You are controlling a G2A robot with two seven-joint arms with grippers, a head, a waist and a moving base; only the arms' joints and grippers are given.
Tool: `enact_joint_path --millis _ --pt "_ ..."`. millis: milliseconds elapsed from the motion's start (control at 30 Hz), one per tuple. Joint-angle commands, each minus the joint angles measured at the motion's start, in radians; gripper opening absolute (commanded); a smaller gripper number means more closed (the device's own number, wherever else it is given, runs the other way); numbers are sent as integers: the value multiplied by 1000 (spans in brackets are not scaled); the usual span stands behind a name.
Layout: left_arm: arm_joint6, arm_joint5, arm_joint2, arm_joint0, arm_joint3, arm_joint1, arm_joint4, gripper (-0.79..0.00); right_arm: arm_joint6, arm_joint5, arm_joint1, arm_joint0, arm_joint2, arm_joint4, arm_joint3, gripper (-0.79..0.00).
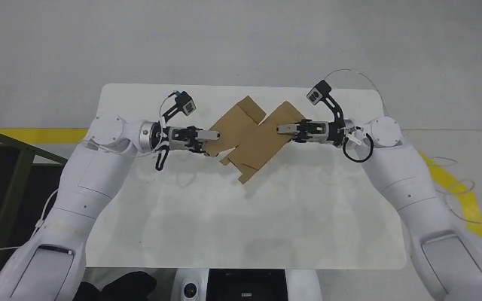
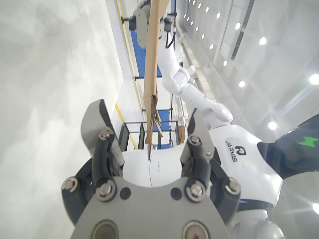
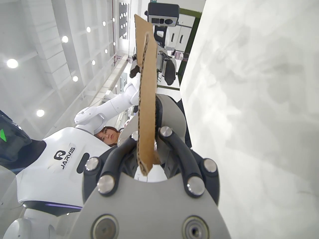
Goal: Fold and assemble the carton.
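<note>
Flat brown corrugated cardboard carton (image 1: 252, 139), matt paper faces, raw fluted edges, one corner frayed, white worktop (image 1: 301, 226), smooth, low sheen, left gripper (image 2: 147, 113) and right gripper (image 3: 149, 130), brushed grey metal fingers (image 2: 98, 115), matt black plastic links (image 2: 199, 157), bright steel screws (image 2: 106, 190).

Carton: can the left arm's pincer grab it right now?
Probably yes. The left pincer is open, and the edge of the carton sits right between its fingers with nothing in the way. The right pincer is shut on the far end.

Robot lab: yellow floor tape (image 1: 38, 135), ceiling spotlights (image 2: 263, 41)
</note>
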State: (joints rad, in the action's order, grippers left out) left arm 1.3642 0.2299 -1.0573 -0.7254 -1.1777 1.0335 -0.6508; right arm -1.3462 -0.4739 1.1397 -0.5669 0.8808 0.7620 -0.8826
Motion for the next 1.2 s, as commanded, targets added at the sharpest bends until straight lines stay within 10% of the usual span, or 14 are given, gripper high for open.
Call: enact_joint_path --millis 0,433,1167 --pt "-51 7 -10 -18 -11 0 -11 0 20 -20 4 2 3 -2 13 -785" --pt "-325 32 -51 -118 -122 10 -49 0 242 11 -7 -75 62 -109 -138 -785" --pt "-303 6 -114 -139 -183 10 -39 0 382 73 -37 -185 159 -306 -248 -785"
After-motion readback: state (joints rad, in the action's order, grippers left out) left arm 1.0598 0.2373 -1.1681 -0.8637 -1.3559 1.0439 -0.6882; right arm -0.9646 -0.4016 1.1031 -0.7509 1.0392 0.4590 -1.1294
